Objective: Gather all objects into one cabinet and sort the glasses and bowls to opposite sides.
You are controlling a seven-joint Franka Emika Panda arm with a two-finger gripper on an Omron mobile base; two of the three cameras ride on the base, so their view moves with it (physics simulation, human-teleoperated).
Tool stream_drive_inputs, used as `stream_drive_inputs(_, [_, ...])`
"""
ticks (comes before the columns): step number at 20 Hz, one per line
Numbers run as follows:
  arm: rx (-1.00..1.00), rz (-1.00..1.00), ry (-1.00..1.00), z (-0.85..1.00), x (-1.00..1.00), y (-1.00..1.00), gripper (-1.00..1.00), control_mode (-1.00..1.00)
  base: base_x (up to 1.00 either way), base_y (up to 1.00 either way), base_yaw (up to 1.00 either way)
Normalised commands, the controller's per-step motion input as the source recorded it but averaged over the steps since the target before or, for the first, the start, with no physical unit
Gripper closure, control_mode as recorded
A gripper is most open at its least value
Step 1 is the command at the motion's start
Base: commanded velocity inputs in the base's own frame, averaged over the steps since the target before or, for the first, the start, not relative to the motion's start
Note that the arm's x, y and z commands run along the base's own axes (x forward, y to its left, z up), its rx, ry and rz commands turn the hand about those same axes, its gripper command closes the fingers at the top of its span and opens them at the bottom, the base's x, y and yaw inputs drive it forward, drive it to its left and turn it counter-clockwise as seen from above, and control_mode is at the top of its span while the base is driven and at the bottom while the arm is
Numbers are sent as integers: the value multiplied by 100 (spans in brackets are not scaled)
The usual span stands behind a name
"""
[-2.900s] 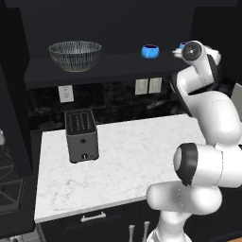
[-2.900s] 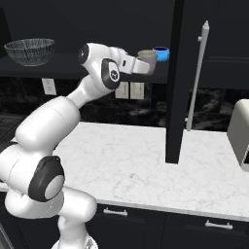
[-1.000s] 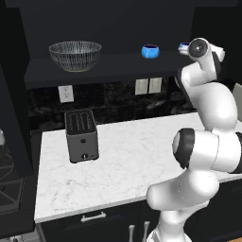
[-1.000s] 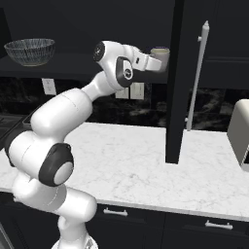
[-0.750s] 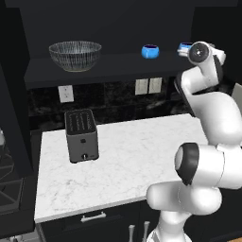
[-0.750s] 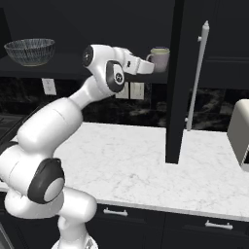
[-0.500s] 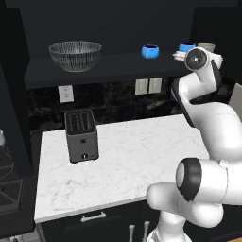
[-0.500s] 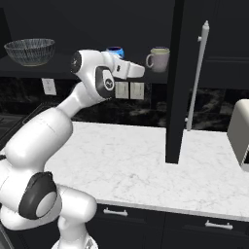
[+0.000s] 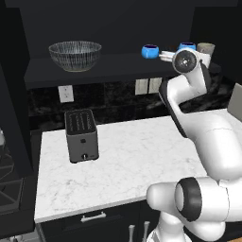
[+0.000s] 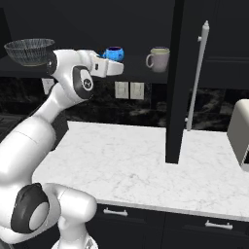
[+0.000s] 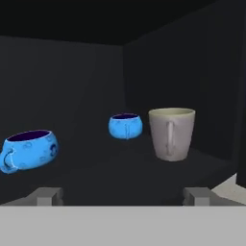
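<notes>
so the jaws (image 11: 123,194) are spread wide apart with nothing between them, both light grey tips sitting low in the hand view with just bare shelf (image 11: 120,178) ahead. the gripper hangs up at shelf height, out in front of the open cabinet (image 10: 174,82).

on that shelf, closest on the right side of the hand view, the beige cup (image 11: 171,133) stands upright with its handle facing the camera, clear of the tips. off to the left there's one blue mug (image 11: 30,149), and a bit further back, just left of the cup, the second blue mug (image 11: 125,126). none of the three touch each other.

from the left base view the two blue ones (image 9: 150,51) (image 9: 187,46) and the cup (image 9: 205,48) sit toward the right end of the shelf, while the big clear ribbed bowl (image 9: 75,55) is well apart at the left end. the right base view shows the same bowl (image 10: 29,51) far left and the cup (image 10: 158,59) next to the tall black door with the white bar handle (image 10: 197,73).

down below, the marble table (image 9: 127,156) carries a dark toaster (image 9: 82,135) near its left side, under the clear bowl.
</notes>
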Motion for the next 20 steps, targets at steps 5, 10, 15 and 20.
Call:
stream_drive_inputs(5, [0, 14, 4, 35, -18, 43, -100, -100, 0, 0, 0])
stream_drive_inputs(10, [0, 18, 5, 22, -29, 51, -100, -100, 0, 0, 0])
stream_drive_inputs(15, [0, 16, 6, 14, -57, 49, -100, -100, 0, 0, 0])
stream_drive_inputs(20, [0, 13, 4, 5, -59, 37, -100, -100, 0, 0, 0])
